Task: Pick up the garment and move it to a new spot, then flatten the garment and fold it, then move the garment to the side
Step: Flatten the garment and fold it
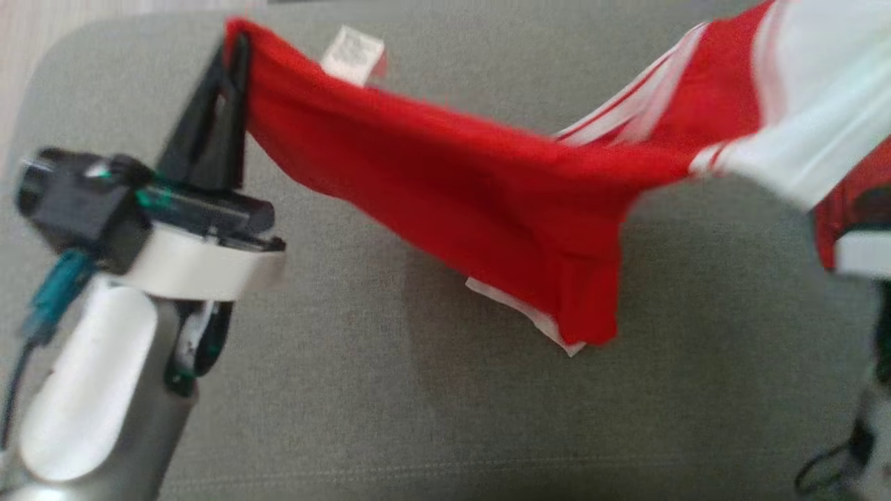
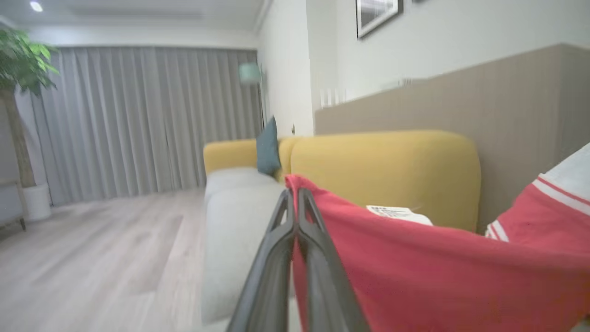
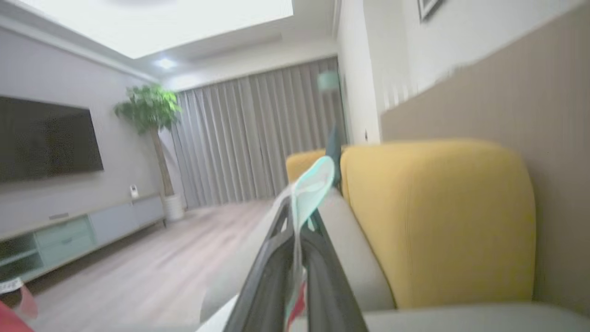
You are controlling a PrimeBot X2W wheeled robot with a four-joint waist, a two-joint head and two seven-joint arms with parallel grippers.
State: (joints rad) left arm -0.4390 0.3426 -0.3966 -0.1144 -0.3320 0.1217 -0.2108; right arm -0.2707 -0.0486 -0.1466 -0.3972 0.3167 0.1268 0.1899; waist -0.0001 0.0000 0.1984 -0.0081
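Firmly clenched, the left gripper (image 1: pixel 235 59) pinches a red corner of the garment (image 1: pixel 452 188) at ten o'clock in the head view, while the right gripper (image 3: pixel 298 214) nips a pale fold of it in its wrist view. From the left gripper the cloth hangs stretched toward two o'clock, sagging over the grey sofa seat (image 1: pixel 390 417).

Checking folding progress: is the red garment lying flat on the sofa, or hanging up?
Hanging, not flat: the garment sags between the left gripper and right gripper, both shut on it.
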